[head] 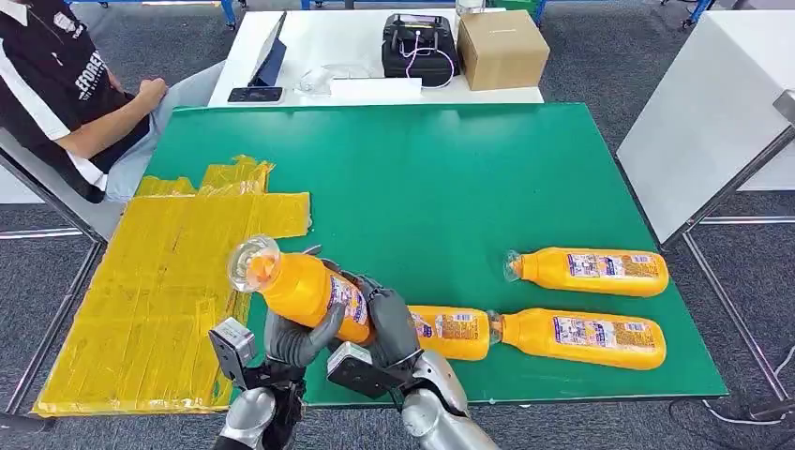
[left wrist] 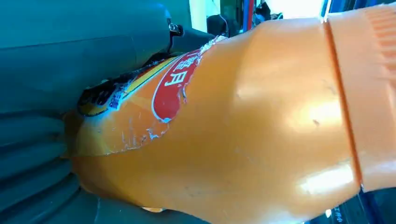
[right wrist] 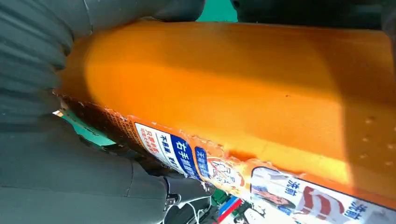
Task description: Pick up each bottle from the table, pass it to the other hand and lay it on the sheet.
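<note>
Broadly, the green table (head: 450, 169) spans the head view, with a yellow sheet (head: 159, 281) covering its edge from about eight to ten o'clock. Behind it at twelve o'clock a white table (head: 319, 37) bears a cardboard box (head: 502, 49), a black case (head: 419, 45) and a tablet (head: 270, 52); a seated person (head: 70, 89) is at ten o'clock. Three orange bottles lie on the green surface around four o'clock: the far bottle (head: 591, 271), the near-right bottle (head: 581, 337) and, just beside its cap end, the middle bottle (head: 450, 331), partly hidden behind the hands. At six o'clock a fourth, the held bottle (head: 305, 286), is off the table and tilted, its clear cap toward ten o'clock, close to the sheet's edge but not on it. Both hands grasp it: the left hand (head: 300, 342) wraps its fingers under the body, and the right hand (head: 386, 323) clasps the labelled base end. Each wrist view shows the orange body (left wrist: 243, 140) (right wrist: 233, 88) pressed against grey fingers.
</note>
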Robot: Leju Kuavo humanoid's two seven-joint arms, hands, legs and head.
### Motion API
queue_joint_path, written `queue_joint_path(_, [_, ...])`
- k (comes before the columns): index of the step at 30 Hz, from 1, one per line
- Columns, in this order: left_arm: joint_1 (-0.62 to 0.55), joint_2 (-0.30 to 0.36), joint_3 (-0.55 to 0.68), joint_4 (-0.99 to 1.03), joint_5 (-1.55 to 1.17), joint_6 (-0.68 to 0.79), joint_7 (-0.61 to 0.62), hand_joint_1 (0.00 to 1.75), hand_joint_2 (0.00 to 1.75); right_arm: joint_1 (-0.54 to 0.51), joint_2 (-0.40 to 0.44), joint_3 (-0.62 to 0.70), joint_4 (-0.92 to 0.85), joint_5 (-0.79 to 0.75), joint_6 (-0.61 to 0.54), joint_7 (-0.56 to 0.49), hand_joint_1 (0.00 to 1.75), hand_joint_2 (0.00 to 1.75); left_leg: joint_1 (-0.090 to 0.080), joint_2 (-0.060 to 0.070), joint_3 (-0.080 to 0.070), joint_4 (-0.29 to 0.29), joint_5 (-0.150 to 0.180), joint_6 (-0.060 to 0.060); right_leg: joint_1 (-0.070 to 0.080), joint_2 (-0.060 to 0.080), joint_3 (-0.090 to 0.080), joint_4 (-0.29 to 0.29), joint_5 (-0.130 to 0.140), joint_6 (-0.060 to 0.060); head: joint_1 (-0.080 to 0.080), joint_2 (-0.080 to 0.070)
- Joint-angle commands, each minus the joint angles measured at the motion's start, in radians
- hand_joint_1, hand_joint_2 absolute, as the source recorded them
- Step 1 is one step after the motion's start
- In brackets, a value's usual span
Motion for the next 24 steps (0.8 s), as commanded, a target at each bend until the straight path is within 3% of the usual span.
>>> queue_joint_path(1, [-0.046,-0.008,-0.023,0.052,-0.003,-0.014,0.001,1.75,1.75,-0.019,-0.022,0.047,0.065,0.006,0.005,-0.004,1.75,1.75,0.001,0.0,0.003,-0.001,-0.001,-0.001,0.001,-0.002,0.004,-0.002,-0.001,-0.001,0.0,0.0])
queue_joint_path(9, [-0.042,-0.007,-0.02,0.046,-0.003,-0.013,0.0,1.75,1.75,-0.013,-0.021,0.041,0.05,0.003,-0.003,-0.003,1.75,1.75,0.0,0.0,0.002,-0.001,-0.001,0.0,0.0,-0.001,0.003,-0.001,-0.001,0.0,0.0,0.0])
queue_joint_path(10, [-0.04,-0.006,-0.019,0.043,-0.003,-0.013,0.0,1.75,1.75,-0.007,-0.017,0.027,0.039,-0.01,-0.01,-0.003,0.0,1.75,0.001,0.0,0.002,0.0,-0.001,0.0,0.001,-0.001,0.003,-0.001,-0.001,0.0,0.0,0.0])
queue_joint_path(13, [-0.009,0.005,-0.004,0.004,-0.003,-0.011,0.003,1.75,1.75,-0.038,-0.007,-0.048,-0.01,-0.068,-0.046,0.069,0.0,1.75,0.001,0.0,0.002,0.0,-0.001,-0.001,0.001,-0.001,0.003,-0.001,-0.001,0.0,0.0,0.0])
queue_joint_path(14, [-0.003,0.013,0.004,-0.012,0.0,-0.018,0.006,1.75,1.75,-0.106,-0.02,-0.04,0.007,-0.033,-0.057,0.165,0.0,1.75,0.001,0.001,0.003,0.0,-0.001,-0.001,0.001,-0.001,0.004,-0.002,-0.001,-0.001,0.0,0.0])
queue_joint_path(15, [-0.036,0.032,-0.003,-0.002,0.031,-0.085,0.017,1.75,1.75,-0.373,-0.023,-0.094,0.165,-0.101,0.008,0.403,0.0,1.75,0.001,0.002,0.001,0.0,-0.001,0.0,0.001,0.001,0.002,-0.001,0.0,0.0,0.0,0.0])
queue_joint_path(16, [-0.071,0.027,-0.005,0.023,0.038,-0.1,0.03,1.75,1.75,-0.566,-0.038,-0.158,0.28,-0.171,0.072,0.444,0.0,1.75,0.0,0.003,0.0,0.0,0.0,0.0,0.0,0.003,-0.001,0.001,0.001,0.0,0.0,0.0])
queue_joint_path(18, [-0.116,0.009,-0.023,0.069,0.038,-0.099,0.035,1.75,1.75,-0.774,-0.055,-0.241,0.471,-0.217,0.107,0.398,0.0,1.75,-0.001,0.01,-0.006,0.005,0.001,0.0,0.0,0.008,-0.007,0.005,0.004,0.0,0.0,0.0])
queue_joint_path(24, [-0.12,0.006,-0.036,0.092,0.042,-0.066,0.029,1.75,1.75,-0.708,-0.048,-0.256,0.417,-0.191,0.118,0.354,0.0,1.75,0.001,0.0,-0.014,-0.001,0.016,-0.002,0.002,-0.001,-0.012,0.0,0.012,0.002,-0.003,0.0])
